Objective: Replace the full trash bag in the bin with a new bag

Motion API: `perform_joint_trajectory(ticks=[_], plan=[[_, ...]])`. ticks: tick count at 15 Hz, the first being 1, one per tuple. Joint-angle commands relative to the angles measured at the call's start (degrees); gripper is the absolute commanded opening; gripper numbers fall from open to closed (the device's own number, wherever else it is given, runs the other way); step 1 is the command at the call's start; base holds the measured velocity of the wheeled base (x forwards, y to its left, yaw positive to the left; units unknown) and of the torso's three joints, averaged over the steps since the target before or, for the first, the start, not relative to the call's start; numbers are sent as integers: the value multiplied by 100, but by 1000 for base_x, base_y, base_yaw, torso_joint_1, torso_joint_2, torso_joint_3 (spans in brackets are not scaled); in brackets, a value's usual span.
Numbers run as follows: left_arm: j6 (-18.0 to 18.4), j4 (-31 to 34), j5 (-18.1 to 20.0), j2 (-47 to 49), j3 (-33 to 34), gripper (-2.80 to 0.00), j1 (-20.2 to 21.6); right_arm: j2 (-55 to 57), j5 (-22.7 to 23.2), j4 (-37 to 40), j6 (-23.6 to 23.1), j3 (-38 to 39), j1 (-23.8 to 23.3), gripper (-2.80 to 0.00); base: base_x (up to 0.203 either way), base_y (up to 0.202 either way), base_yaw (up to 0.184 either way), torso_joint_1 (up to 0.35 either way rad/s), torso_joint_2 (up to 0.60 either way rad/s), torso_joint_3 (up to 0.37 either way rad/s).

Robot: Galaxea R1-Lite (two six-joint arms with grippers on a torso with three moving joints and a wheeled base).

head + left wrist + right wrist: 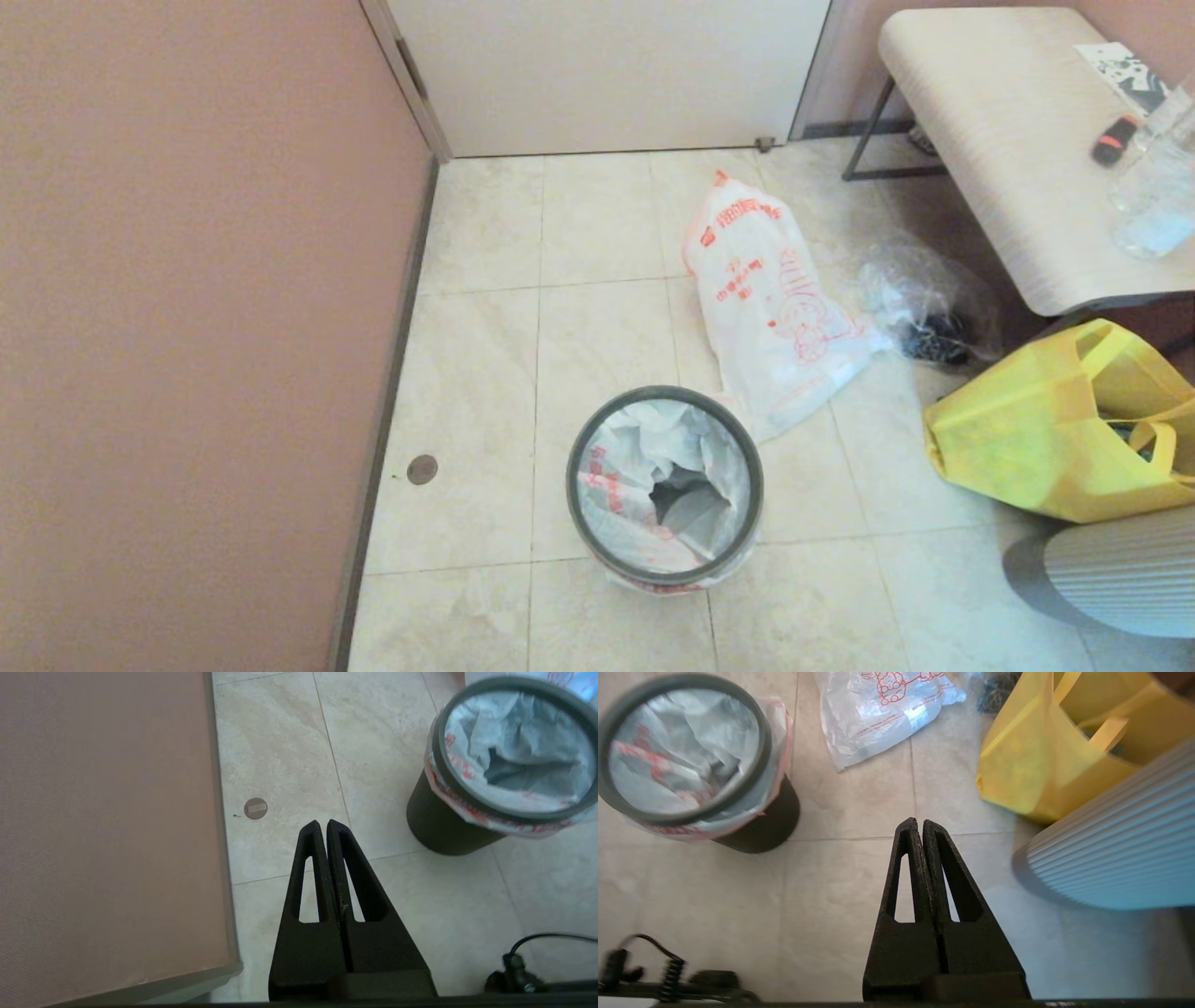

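Beside the pink wall on the robot's left, the left gripper (325, 823) hangs above bare floor tiles, its jaws pressed together and holding nothing. The bin (434, 826) stands ahead of it and towards the robot's middle, well clear of the fingers.

The bin is upright on the floor. Its dark hoop rim (571, 485) clamps a printed white bag whose edge folds over the outside. I take this crumpled bag for the new bag (635, 457), as a dark hollow shows at its centre.

Just beyond the bin and to the right lies the full trash bag (775, 308), on the tiles. Its long axis runs from the door back towards the bin, and its near end almost reaches the rim.

Further right are a clear plastic bag (924, 308), a yellow tote (1008, 439) holding some items, and the desk (990, 121).

The right gripper (920, 821) is likewise closed and empty over the floor. The bin sits roughly between the two arms, while the full trash bag lies nearer the right one.
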State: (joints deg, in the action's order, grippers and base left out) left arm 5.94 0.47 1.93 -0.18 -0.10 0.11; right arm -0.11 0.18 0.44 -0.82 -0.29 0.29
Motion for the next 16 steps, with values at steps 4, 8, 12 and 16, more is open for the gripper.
perform_joint_trajectory(ticks=[4,8,12,16], plan=[[-128,-30,-17,25,19,-280,-2,11,-27,-8,126,20,6,-280,0,0,0,0,0,0],[-128,-30,-17,18,19,-280,-2,11,-27,-8,135,20,6,-280,0,0,0,0,0,0],[-128,-30,-17,18,19,-280,-2,12,-44,-26,159,29,-2,-280,0,0,0,0,0,0],[-128,-30,-17,18,19,-280,-2,11,-44,-26,170,20,6,-280,0,0,0,0,0,0]])
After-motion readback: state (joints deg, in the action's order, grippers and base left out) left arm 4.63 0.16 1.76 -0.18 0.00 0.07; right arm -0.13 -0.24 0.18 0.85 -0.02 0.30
